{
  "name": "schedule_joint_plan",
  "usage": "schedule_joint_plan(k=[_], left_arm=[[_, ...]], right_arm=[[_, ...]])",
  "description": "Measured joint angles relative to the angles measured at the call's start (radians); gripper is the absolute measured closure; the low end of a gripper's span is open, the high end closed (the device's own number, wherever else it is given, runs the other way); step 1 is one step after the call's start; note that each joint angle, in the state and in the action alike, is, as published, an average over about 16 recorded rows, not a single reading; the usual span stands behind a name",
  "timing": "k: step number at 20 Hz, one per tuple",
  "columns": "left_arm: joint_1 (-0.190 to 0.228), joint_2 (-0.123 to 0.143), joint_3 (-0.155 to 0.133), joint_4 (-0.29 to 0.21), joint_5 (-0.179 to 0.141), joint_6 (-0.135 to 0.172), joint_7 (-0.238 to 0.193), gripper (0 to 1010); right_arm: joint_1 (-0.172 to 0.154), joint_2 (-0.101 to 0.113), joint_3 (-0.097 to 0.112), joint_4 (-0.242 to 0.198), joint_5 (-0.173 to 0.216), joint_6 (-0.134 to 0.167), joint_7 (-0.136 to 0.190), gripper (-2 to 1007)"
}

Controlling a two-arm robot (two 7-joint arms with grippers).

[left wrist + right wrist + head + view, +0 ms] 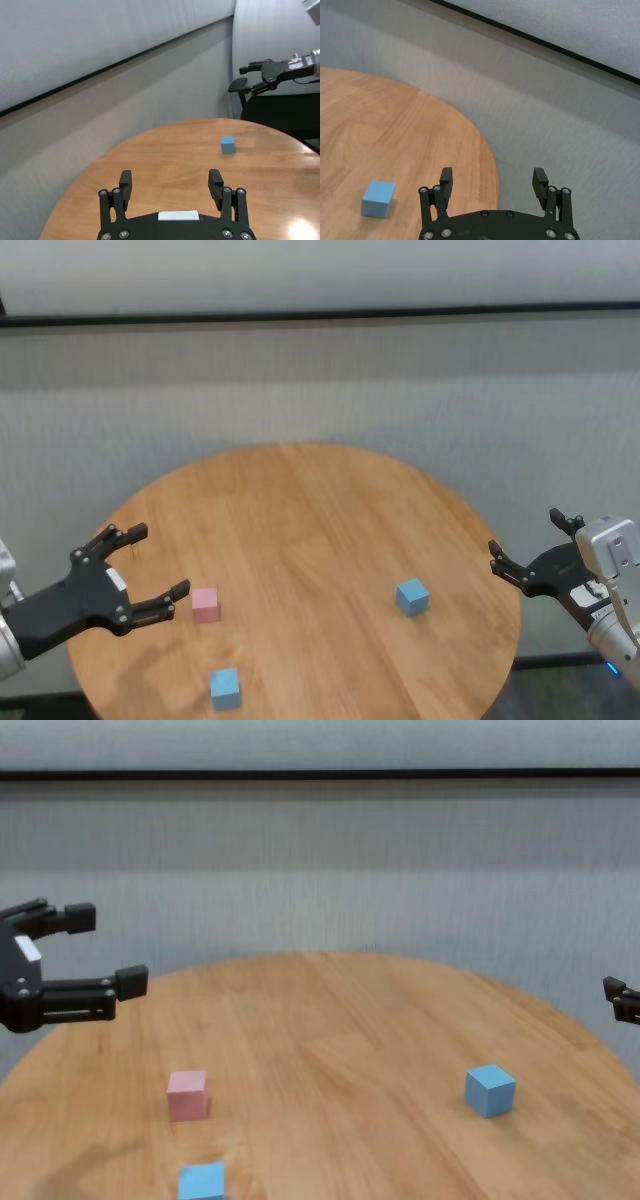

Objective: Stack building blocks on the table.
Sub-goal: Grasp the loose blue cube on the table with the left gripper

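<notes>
Leftmost over the round wooden table, the left gripper hovers above the tabletop's left edge, its black fingers spread wide and holding nothing; its forearm runs out of the head view at the lower left corner, and the chest view cuts the gripper body off at the left border; just beside its lower fingertip, apart from it, the pink block sits flat on the wood; nearer the robot, the near blue block rests well in from the table's front edge, and the chest view trims its lower part at the bottom border; neither of these two cubes appears in the left wrist view, where the gripper's own body hides the near stretch of the table; right of centre, well apart from the other two, the far blue block stands alone on the planks, seen also in both wrist views; at far right, the right gripper hangs off the table's right edge, beyond the rim and over the floor, its fingers likewise released and empty; the chest view shows only a dark fingertip of it at the right border, and its arm leaves the head view at the lower right; no block lies on another.
</notes>
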Motion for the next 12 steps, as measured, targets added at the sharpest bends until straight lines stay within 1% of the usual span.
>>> schedule_joint_plan(k=[2,5,12], left_arm=[[-0.003,-0.001,-0.002,0.013,-0.009,-0.010,-0.023,7],[-0.008,-0.006,-0.001,0.033,-0.011,-0.023,-0.052,7],[-0.028,-0.027,0.011,0.079,0.007,-0.037,-0.108,7]], right_arm=[[0.000,0.000,0.000,0.000,0.000,0.000,0.000,0],[0.000,0.000,0.000,0.000,0.000,0.000,0.000,0],[0.000,0.000,0.000,0.000,0.000,0.000,0.000,1]])
